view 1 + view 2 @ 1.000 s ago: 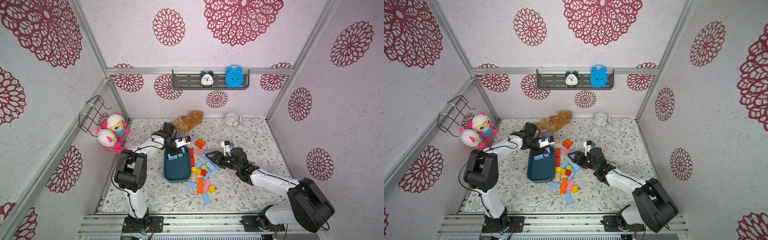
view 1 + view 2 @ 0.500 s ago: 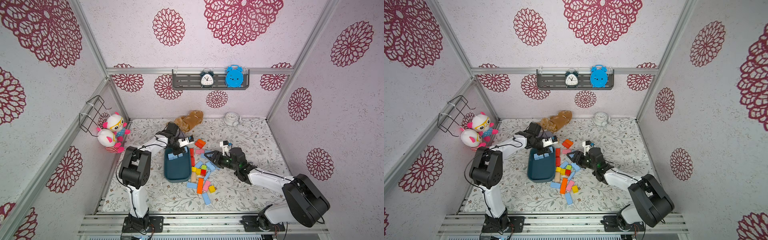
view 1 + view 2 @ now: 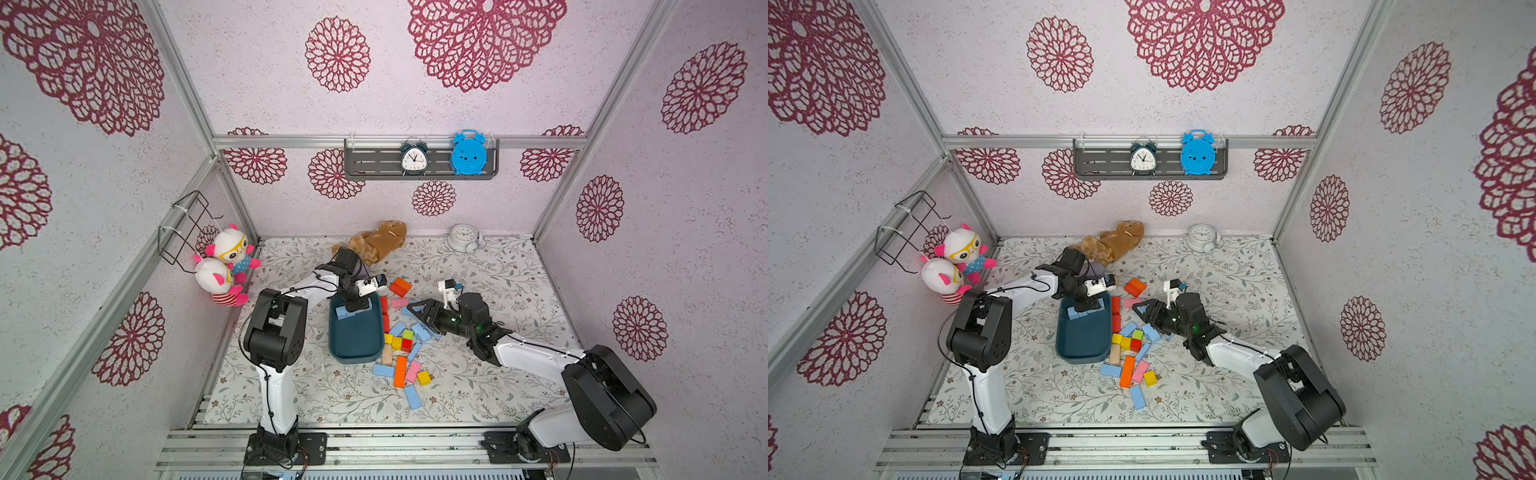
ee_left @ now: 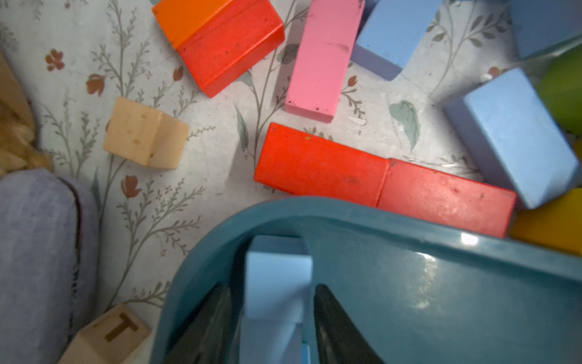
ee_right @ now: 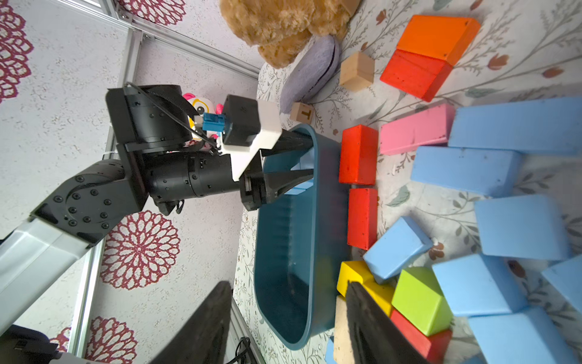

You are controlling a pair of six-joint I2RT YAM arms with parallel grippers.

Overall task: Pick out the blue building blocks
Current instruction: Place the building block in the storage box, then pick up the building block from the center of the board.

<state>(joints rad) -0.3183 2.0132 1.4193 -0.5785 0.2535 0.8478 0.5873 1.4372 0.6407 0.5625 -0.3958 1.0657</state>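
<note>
Left wrist view: the left fingers straddle a blue block lying in the tray, grip released (a sliver of gap shows). Meanwhile the right fingers are spread and empty. Loose blue blocks lie on the counter just beyond their tips, long sides crosswise, so the right arm's nearer.

Light-blue wooden blocks: at least seven loose, at least two more inside the single dark teal plastic tray. Red wooden bars: two. Small red cube: one. Pink bars: two. Yellow cubes: three. Lime-green cube, long orange bar, orange-topped block: one each. Tan blocks: three, one lettered T. Alarm clocks: three, namely one black-rimmed, one blue, one white. Pink-eared white plush dolls: two. Brown plush toy: one.
</note>
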